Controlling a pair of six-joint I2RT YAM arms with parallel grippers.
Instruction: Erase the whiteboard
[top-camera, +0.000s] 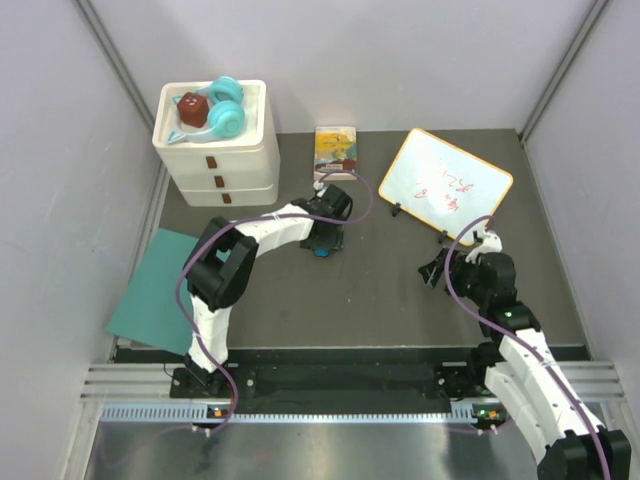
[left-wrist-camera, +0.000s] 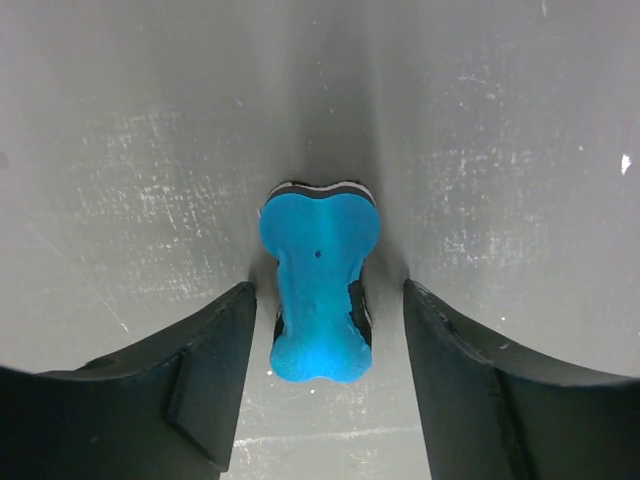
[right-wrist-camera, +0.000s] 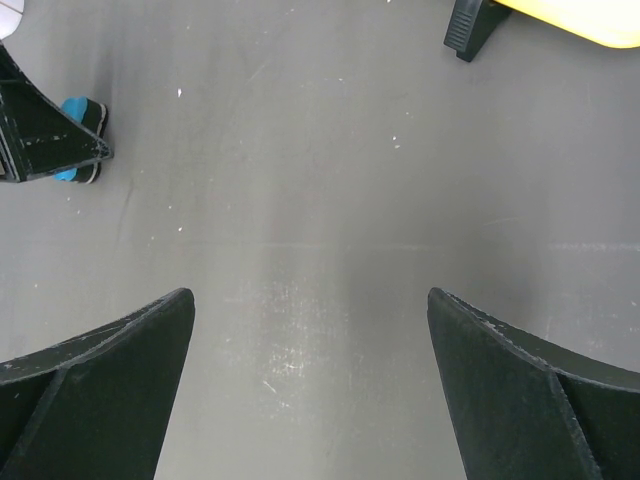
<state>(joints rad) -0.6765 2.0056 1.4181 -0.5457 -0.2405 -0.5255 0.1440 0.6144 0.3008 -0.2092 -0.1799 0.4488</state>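
**A:** Which step was in hand?

**B:** Fetching the eraser (left-wrist-camera: 318, 250). At centre frame the left gripper (left-wrist-camera: 328, 290) straddled it, jaws apart and clear of it. Closing came next, I'd judge. The whiteboard (top-camera: 445, 183) stood upper right, red marks (top-camera: 450, 197) unwiped. Just below it the right gripper (right-wrist-camera: 310, 295) gaped wide, holding nothing.

Blue bone-shaped eraser (left-wrist-camera: 320, 280) was seen lying flat on scratched grey table (left-wrist-camera: 520, 150), framed by left gripper (left-wrist-camera: 328, 290); jaws were spread apart, neither touching it.
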